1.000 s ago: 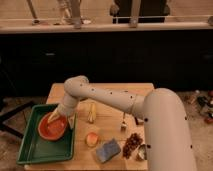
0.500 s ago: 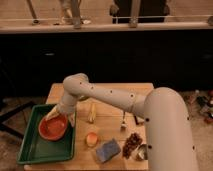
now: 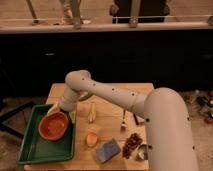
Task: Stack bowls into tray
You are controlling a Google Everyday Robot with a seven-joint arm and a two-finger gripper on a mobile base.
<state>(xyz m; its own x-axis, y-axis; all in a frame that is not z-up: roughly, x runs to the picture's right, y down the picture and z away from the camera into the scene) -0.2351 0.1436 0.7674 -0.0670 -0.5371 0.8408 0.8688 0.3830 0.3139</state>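
An orange-red bowl [image 3: 53, 126] lies in the upper part of the green tray [image 3: 31, 151], which sits on the left end of the wooden table. My gripper [image 3: 62, 109] hangs from the white arm above the bowl's far rim. From here I cannot tell whether it touches the bowl's rim. No other bowl is in view.
On the wooden table [image 3: 107, 95] right of the tray lie a yellow item [image 3: 91, 112], a fork [image 3: 123, 120], a small orange object [image 3: 91, 139], a blue sponge [image 3: 108, 150], a brown snack pile [image 3: 131, 144] and a metal cup [image 3: 142, 152]. A dark counter stands behind.
The arm's elbow has shifted slightly up and to the right. The bowl stays at the same spot in the tray.
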